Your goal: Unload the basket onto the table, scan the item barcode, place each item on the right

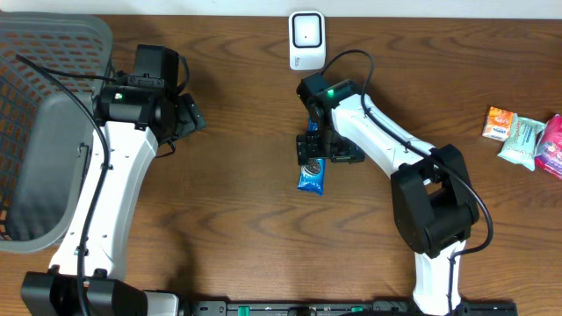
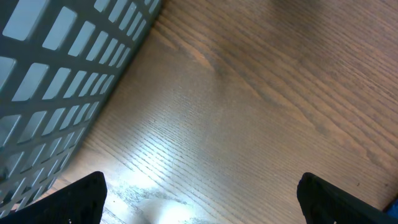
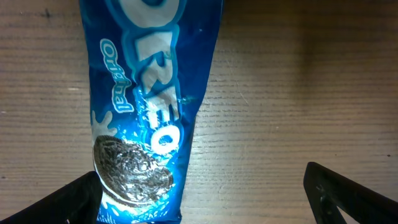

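Right gripper [image 3: 202,202] stood wide open over the cookie packet [image 3: 149,112] — nothing gripped; the packet lay flat on the table, near the scanner [image 1: 305,39] on the robot's side. Left gripper [image 2: 205,199] was open and empty too, well left of the scanner. Pickup, barcode presentation and scan looked undone — barely started.

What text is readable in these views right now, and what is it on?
"OREO": big white letters on the blue cookie pack, first letter partly cut off by the frame.
"Original": same pack, beside the logo.
On the white scanner: too small to read.
On the snack packets at far right: too small to read.
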